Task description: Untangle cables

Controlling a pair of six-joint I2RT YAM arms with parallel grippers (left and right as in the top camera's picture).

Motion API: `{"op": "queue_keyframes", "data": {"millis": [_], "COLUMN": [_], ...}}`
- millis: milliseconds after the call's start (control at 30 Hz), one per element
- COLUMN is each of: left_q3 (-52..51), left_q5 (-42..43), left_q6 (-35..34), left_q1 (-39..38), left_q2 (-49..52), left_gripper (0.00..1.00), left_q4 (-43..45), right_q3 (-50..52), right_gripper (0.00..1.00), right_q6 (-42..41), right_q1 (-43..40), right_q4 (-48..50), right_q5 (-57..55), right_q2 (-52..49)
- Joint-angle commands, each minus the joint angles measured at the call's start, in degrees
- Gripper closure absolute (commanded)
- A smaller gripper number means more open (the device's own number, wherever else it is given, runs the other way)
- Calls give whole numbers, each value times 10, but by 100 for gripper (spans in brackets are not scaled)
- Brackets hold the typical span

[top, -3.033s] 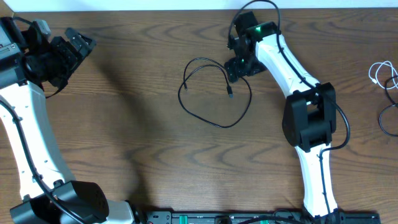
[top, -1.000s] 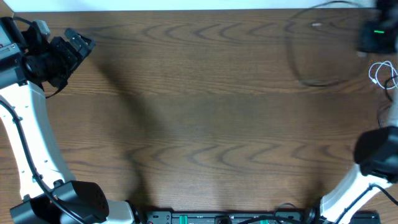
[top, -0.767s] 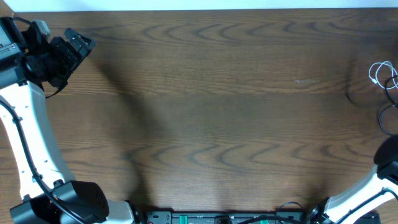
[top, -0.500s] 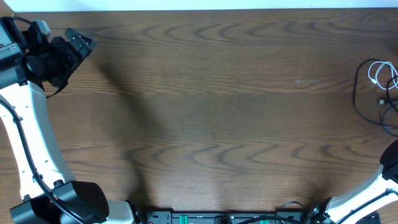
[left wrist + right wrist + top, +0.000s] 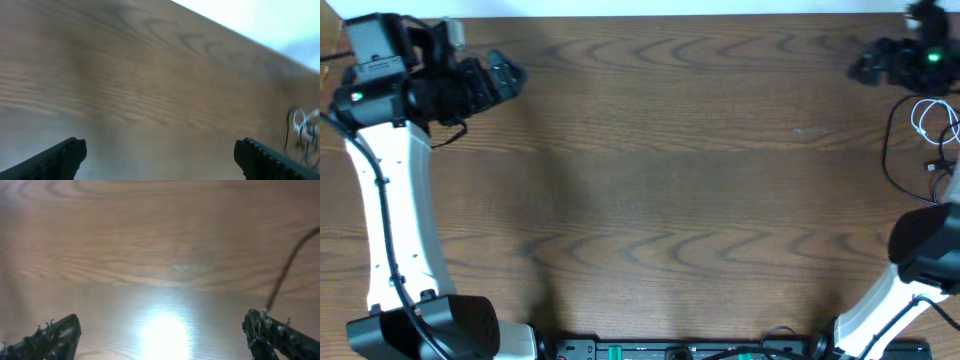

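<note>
The cables lie together at the table's right edge. The thin white cable (image 5: 923, 118) is bunched in small loops. The thin black cable (image 5: 885, 152) curves round it in a wide loop, with a small plug (image 5: 932, 167) beside it. My right gripper (image 5: 862, 67) hovers at the far right corner, just behind the cables, open and empty. The right wrist view shows its jaws wide apart (image 5: 162, 337), with a thin dark strand (image 5: 287, 270) running down past the right fingertip. My left gripper (image 5: 508, 78) is open and empty at the far left. The left wrist view (image 5: 160, 157) shows the white cable (image 5: 301, 122) far off.
The brown wood table (image 5: 660, 190) ends at its far edge against a white strip (image 5: 620, 8). The arm bases and a black rail (image 5: 650, 350) line the near edge. The right arm's elbow (image 5: 925, 245) stands just in front of the cables.
My right gripper has let go of the black cable by the white one and swung back into view at the far right. My left arm has moved to the right.
</note>
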State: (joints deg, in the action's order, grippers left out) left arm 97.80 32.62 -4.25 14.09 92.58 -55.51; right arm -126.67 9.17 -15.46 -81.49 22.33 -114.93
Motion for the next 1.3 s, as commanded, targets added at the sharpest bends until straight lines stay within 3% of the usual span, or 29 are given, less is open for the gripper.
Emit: {"op": "queue_keyframes", "data": {"millis": [0, 200, 433, 833, 1267], "left_q3": [-1, -1, -1, -1, -1], "left_q5": [-5, -35, -41, -40, -40], "left_q6": [58, 57, 57, 57, 57], "left_q1": [-31, -83, -125, -125, -125], "left_q2": [-1, -1, -1, -1, -1], "left_gripper": [0, 0, 0, 0, 0], "left_q4": [-10, -29, -40, -40, -40], "right_q3": [-2, -2, -2, -2, -1], "right_gripper": [1, 1, 1, 1, 1], "right_q6": [-52, -108, -108, -108, -108], "right_q1": [49, 123, 145, 144, 144], "right_q4": [-3, 0, -17, -85, -89], "right_q5": [-60, -179, -179, -177, -188], "right_q2": [32, 32, 44, 188, 196]}}
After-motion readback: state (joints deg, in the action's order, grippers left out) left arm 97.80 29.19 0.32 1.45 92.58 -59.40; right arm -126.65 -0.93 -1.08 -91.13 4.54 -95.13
